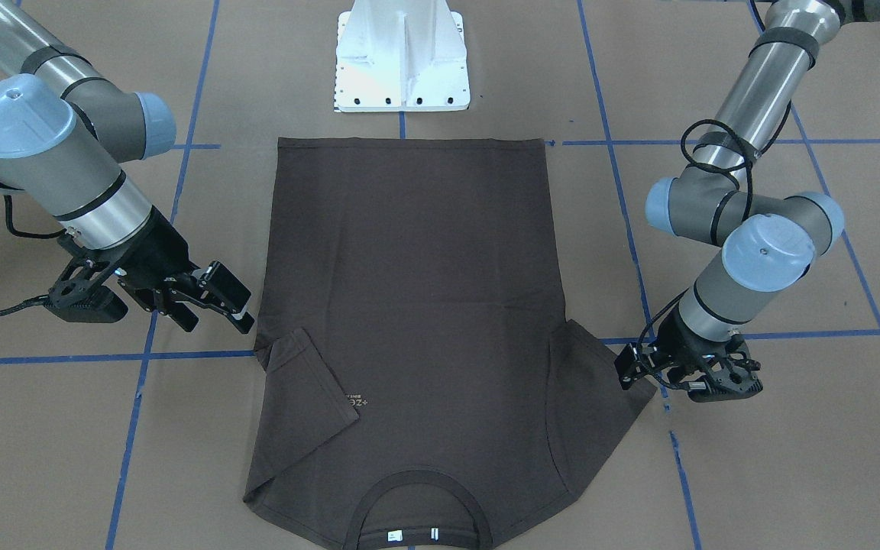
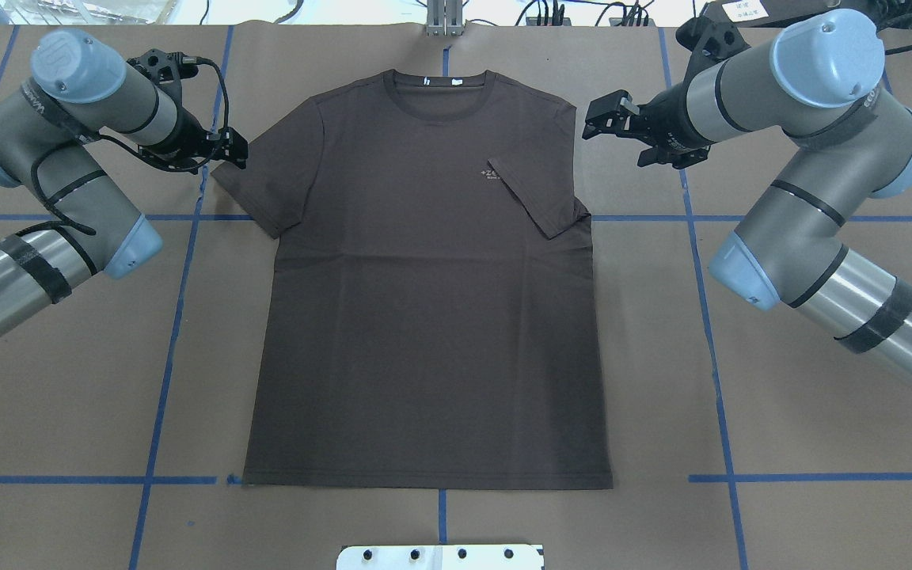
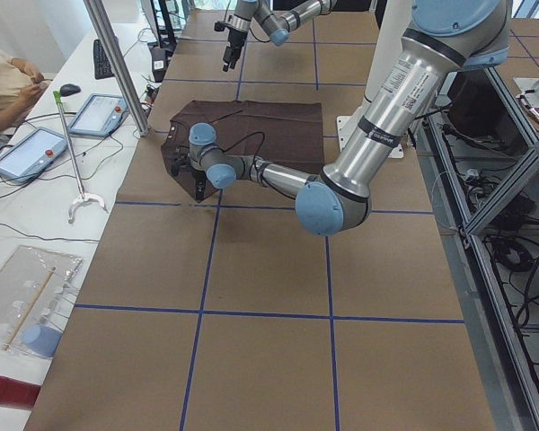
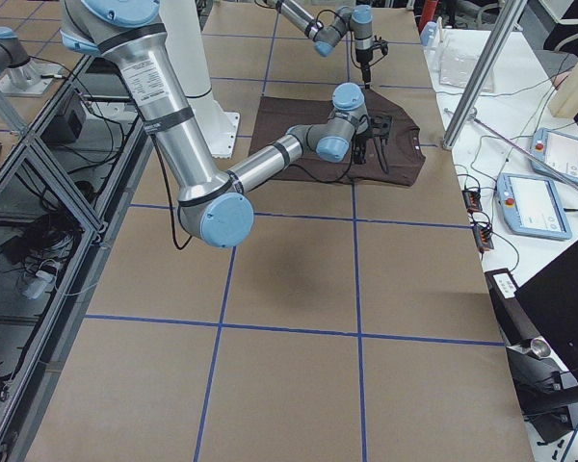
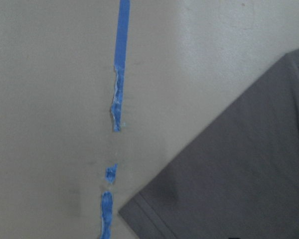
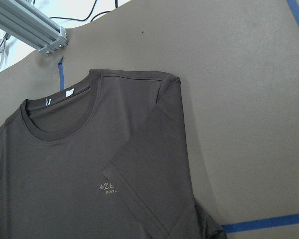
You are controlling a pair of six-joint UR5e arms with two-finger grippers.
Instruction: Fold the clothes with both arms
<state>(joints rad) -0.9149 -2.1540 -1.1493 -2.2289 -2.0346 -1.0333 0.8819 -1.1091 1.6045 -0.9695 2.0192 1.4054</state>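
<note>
The dark brown T-shirt [image 2: 424,317] lies flat on the brown table, collar and white neck tags [image 2: 440,81] on the far side. Its sleeve on my right side [image 2: 535,198] is folded inward over the chest and half covers the pale logo [image 2: 490,172]; this shows in the right wrist view [image 6: 149,164]. The other sleeve [image 2: 258,182] lies spread out. My left gripper [image 2: 233,152] points down at that sleeve's outer edge [image 1: 635,370]; its jaws look open and empty. The left wrist view shows the sleeve corner [image 5: 239,189]. My right gripper [image 2: 597,119] hovers open and empty beside the folded shoulder [image 1: 218,317].
The white pedestal base [image 1: 402,69] stands at the shirt's hem side. Blue tape lines [image 2: 179,317] cross the table. Beyond the collar end, an aluminium post [image 3: 117,63] and a side table with tablets [image 3: 36,148] stand, and a person [image 3: 0,81] sits there.
</note>
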